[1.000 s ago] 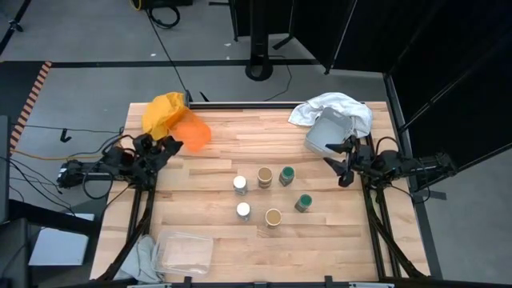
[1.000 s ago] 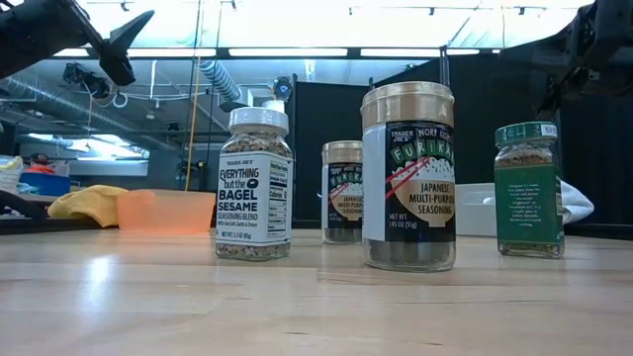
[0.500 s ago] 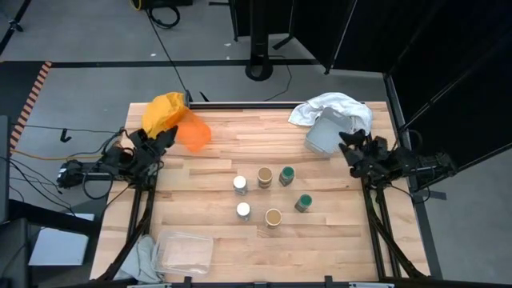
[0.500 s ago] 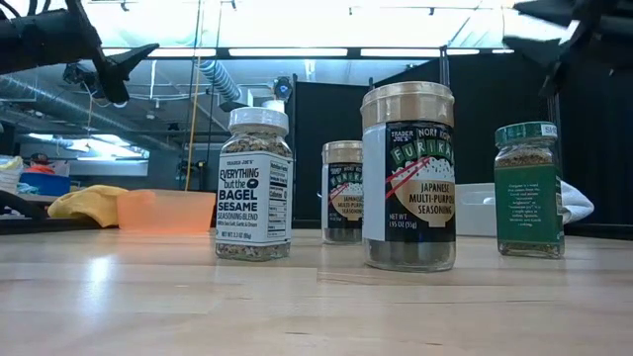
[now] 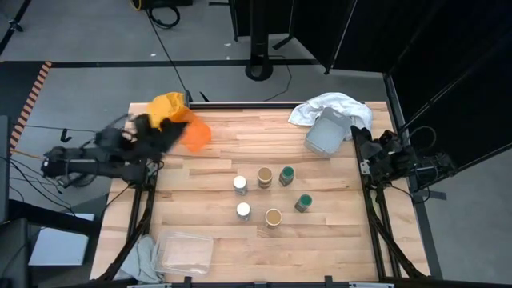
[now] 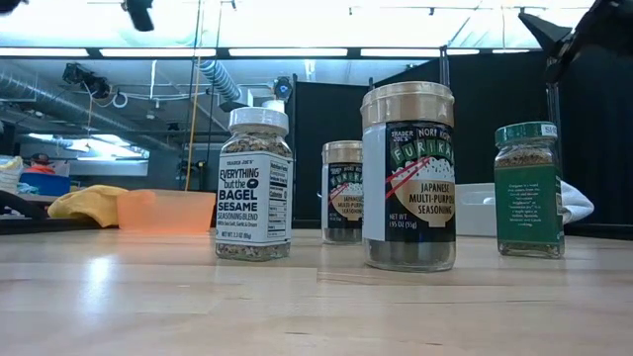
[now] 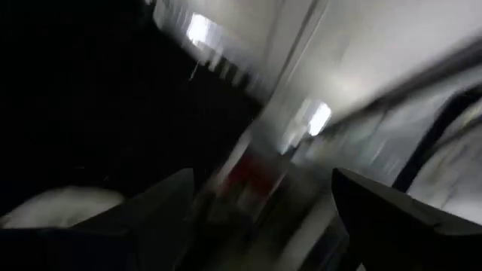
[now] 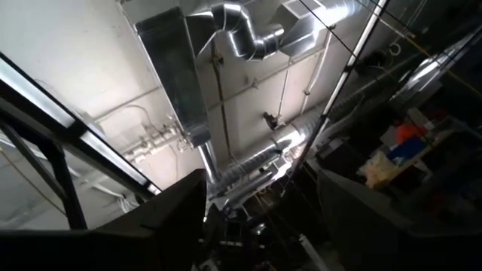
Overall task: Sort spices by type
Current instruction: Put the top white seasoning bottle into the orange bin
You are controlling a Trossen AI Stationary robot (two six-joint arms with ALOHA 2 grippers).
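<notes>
In the middle of the table stand the six spice jars, all upright and none held. The two white-lidded jars sit on the left of the cluster, one nearer than the other; the two tan-lidded jars sit in the centre, one far and one near; the two green-lidded jars sit on the right. The types are loosely grouped but not yet set apart.

The left gripper hangs at the far left edge, over the orange tray and beside a yellow cloth. Its wrist view shows two dark fingers with a clear gap between them and nothing in it. The right gripper is raised at the far right edge, just beside the grey tray and a white cloth; its fingers also stand apart and empty, pointing up at the ceiling.

My judgement: sorting has not begun, and only the right arm is poised before a first reach; the left is already moving. The next move calls for one gripper to tip down toward the cluster, spread around a single jar without knocking its close neighbour, and carry it to a tray. A clear tray waits at the near left corner.
</notes>
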